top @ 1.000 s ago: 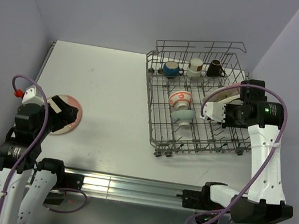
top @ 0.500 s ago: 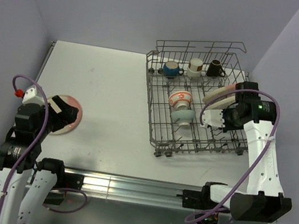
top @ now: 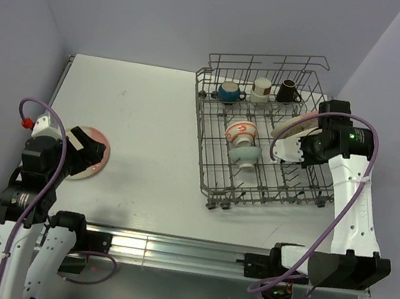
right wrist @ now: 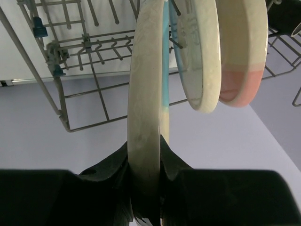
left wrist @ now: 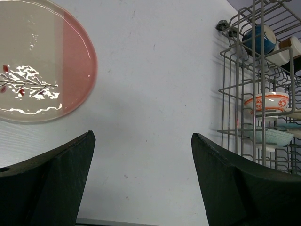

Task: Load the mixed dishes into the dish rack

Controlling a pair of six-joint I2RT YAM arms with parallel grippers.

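Observation:
My right gripper [right wrist: 146,188] is shut on the rim of a cream plate [right wrist: 146,94] with a blue half, held edge-on over the right side of the dish rack [top: 216,168]. Just beyond it two plates stand in the tines, one blue [right wrist: 200,56] and one pink [right wrist: 240,52]. In the top view the held plate [top: 290,128] shows beside the right gripper [top: 301,146]. A pink-and-cream plate [left wrist: 37,66] lies flat on the table, with my left gripper [left wrist: 141,141] open just beside it. The rack also holds an orange-red bowl [top: 242,132], a teal bowl [top: 245,154] and mugs [top: 229,91].
The rack [left wrist: 235,94] stands at the table's back right, close to the right wall. Three mugs line its far row, a dark one [top: 288,91] at the right. The pink plate [top: 94,154] lies near the table's front left edge.
The right gripper has carried the blue plate slightly back along the rack's right side, and tilted it. The left arm has barely moved.

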